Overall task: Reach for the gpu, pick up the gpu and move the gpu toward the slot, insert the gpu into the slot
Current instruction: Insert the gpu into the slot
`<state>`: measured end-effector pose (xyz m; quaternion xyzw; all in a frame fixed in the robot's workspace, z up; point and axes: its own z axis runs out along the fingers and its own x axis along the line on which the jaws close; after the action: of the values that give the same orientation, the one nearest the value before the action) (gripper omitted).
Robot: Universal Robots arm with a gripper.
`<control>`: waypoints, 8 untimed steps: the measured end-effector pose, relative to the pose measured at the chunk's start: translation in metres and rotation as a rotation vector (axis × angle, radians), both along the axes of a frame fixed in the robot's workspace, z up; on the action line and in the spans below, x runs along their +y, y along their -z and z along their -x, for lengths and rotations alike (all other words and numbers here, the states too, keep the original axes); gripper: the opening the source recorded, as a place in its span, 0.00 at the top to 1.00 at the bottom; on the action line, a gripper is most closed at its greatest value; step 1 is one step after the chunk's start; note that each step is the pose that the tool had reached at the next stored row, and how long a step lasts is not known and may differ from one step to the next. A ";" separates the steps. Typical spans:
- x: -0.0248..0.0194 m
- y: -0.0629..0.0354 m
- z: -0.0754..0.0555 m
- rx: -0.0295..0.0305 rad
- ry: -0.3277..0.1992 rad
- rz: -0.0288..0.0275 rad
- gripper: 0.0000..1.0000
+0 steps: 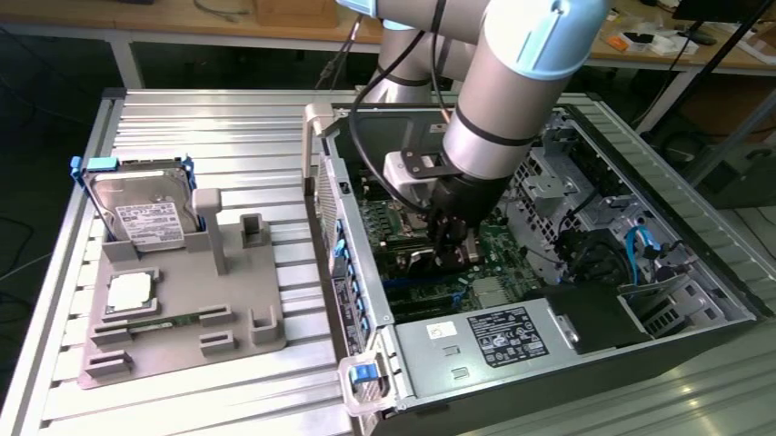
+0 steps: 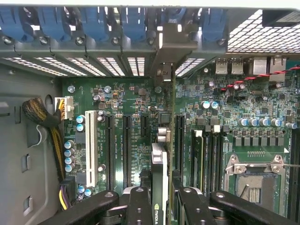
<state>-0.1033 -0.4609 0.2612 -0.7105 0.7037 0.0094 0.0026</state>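
1. The gpu (image 2: 159,187) sits edge-on between the claw's fingers, above the motherboard (image 2: 131,93) inside the open case (image 1: 363,300).
2. Claw (image 2: 159,199) is closed down on the gpu, one finger on each flat face; the pads (image 2: 138,201) press the card from both sides.
3. Key relation: the card's long axis runs along the line of the long black slots (image 2: 126,150), and its far end with the metal bracket (image 2: 165,51) reaches the case's rear wall with the blue clips (image 2: 93,23).
4. The card's lower edge lies in the gap between two slots, close by the slot (image 2: 179,145) on one side. Whether it is over a slot or beside one, I cannot tell.
5. Seating: judged not yet pressed home; contact with the slot is hidden.
6. In the exterior view the arm (image 1: 522,91) reaches down into the case, claw low over the board.
7. Outside, at the exterior view's left, the worktop (image 1: 206,118) carries a grey fixture (image 1: 182,318) with a hard drive (image 1: 145,213).
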 end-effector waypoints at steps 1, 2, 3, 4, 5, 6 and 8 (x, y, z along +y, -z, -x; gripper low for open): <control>0.0000 0.0004 0.000 -0.0001 0.000 0.0000 0.73; 0.0000 0.0008 0.000 0.0000 0.000 0.0000 0.73; 0.0000 0.0010 0.000 0.0000 0.000 0.0001 0.73; 0.0000 0.0013 0.000 0.0000 -0.001 0.0001 0.73; 0.0000 0.0016 0.000 0.0000 -0.001 0.0000 0.73; 0.0000 0.0018 0.000 -0.0001 -0.001 0.0000 0.73; 0.0000 0.0022 0.000 -0.0001 -0.002 0.0000 0.73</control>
<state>-0.1033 -0.4609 0.2589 -0.7110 0.7031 0.0094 0.0026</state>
